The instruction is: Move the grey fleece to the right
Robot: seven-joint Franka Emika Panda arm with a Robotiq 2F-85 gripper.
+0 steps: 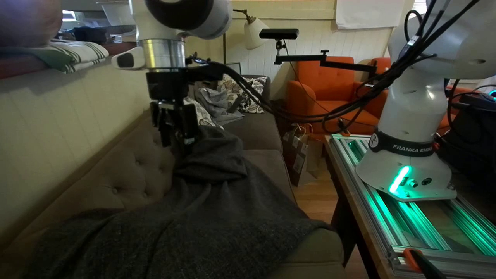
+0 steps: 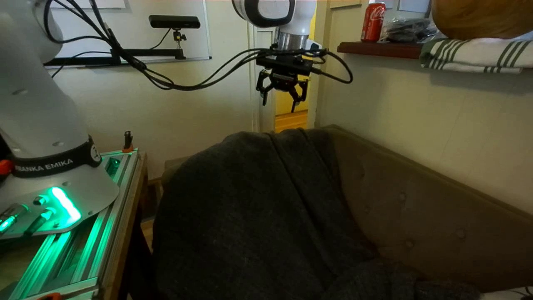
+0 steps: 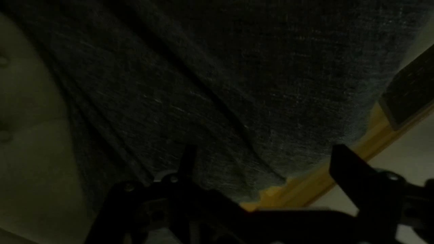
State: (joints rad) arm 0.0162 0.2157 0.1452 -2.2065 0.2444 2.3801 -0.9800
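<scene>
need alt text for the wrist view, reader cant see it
The grey fleece, dark and creased, fills most of this dim view. The open gripper spans the lower part; buttoned sofa upholstery shows at left, and a strip of wood floor at lower right.

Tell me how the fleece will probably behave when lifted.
The fleece will likely hang floppy, since it drapes over the sofa in folds. Its wide spread suggests that much may trail behind. Its matte, textured surface probably won't slip much once the jaws close.
</scene>
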